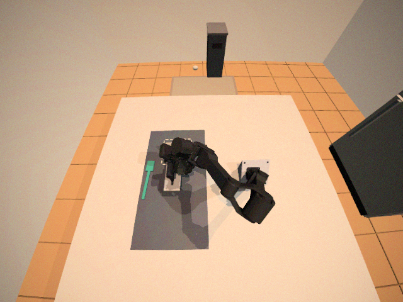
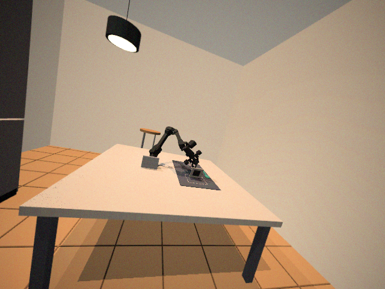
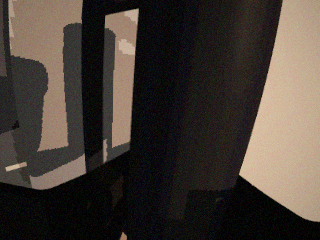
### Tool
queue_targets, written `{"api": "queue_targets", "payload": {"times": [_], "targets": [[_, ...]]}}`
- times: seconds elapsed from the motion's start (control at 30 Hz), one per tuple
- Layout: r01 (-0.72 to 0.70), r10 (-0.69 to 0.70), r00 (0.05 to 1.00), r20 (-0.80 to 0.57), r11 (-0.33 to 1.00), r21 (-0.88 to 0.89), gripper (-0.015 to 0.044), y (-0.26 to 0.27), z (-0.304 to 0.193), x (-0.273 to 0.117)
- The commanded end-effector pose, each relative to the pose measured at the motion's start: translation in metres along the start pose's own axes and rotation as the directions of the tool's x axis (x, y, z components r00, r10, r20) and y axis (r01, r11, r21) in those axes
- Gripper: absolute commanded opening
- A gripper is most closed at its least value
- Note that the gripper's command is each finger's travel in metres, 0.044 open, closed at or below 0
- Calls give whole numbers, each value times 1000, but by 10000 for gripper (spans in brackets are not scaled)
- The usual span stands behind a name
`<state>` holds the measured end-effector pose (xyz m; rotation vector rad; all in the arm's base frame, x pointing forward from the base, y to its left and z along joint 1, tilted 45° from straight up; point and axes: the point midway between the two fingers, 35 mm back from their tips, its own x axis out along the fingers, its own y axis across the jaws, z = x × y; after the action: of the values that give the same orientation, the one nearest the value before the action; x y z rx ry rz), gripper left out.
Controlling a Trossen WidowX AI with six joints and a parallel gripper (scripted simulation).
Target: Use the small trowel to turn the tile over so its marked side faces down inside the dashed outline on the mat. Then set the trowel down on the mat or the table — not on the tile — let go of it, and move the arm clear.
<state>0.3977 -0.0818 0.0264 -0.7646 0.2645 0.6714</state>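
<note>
"What does the scene show?"

"A pale table [image 1: 260,129] [image 2: 124,192] stands on an orange tiled floor [image 1: 329,129] [image 2: 139,261]. From above, a black robot arm [image 1: 229,187] [image 2: 169,130] reaches from the right toward a dark gray mat [image 1: 169,227] [image 2: 183,182] on the left side of the table."

"And the outline?"

"The dashed outline [image 1: 167,139] [image 2: 197,183] marks the far end of the mat in the top view, partly hidden there by the arm."

"Where is the tile?"

"The tile [image 1: 171,187] [image 2: 196,173] is at the outline's near side in the top view, beneath the gripper [image 1: 171,180] [image 2: 194,166] [image 3: 174,156]. The side view shows it tipped up, its dark square facing that camera, so it is not marked side down. Whether it touches the mat cannot be told."

"The trowel?"

"The small green trowel [image 1: 146,182] [image 2: 206,174] lies on the mat, left of the tile from above, its blade pointing to the far end."

"And the fingers?"

"Closed on the tile; their exact contact is hidden."
</note>
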Motion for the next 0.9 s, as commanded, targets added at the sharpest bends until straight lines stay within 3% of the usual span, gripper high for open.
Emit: {"api": "queue_targets", "payload": {"times": [0.0, 0.67, 0.87], "targets": [[12, -12, 1000, -1, 1000, -6, 0, -3, -6, -1], [12, -12, 1000, -1, 1000, -7, 0, 17, -34, 16], [12, -12, 1000, -1, 1000, -7, 0, 7, -20, 12]]}}
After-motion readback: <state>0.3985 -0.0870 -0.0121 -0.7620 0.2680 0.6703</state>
